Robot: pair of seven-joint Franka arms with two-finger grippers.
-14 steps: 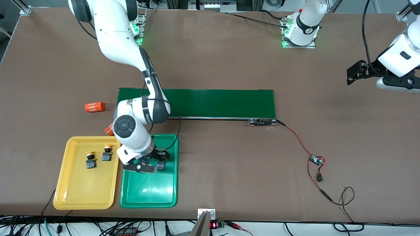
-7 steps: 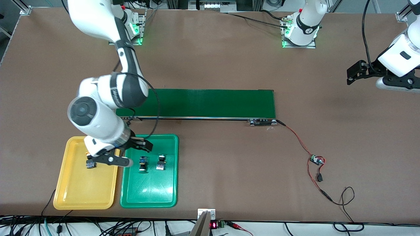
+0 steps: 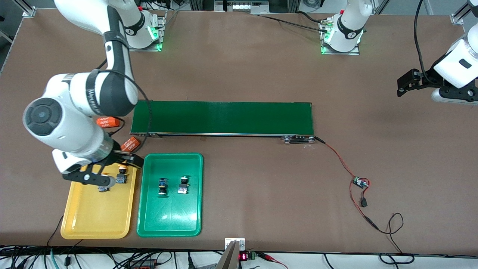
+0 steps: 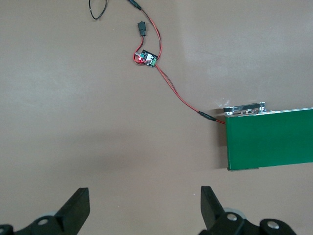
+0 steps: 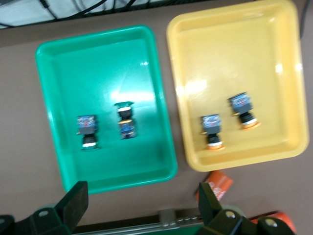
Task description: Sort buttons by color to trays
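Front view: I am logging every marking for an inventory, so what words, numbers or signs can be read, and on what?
"4680": white print on the orange cylinder lying on the table by the belt's end; a second line under it is too blurred to read.
White print on the second orange cylinder above the yellow tray: unreadable.
Lettering on the right arm's dark band: too blurred.
Red display at the table's near edge: digits unreadable.

Tons of bare table (image 3: pixel 261 194) toward the left arm's end besides the red wire (image 3: pixel 341 160), but the right gripper (image 3: pixel 102 170) hangs open over the yellow tray (image 3: pixel 93 224), with an orange cylinder (image 3: pixel 130 144) just beside it.
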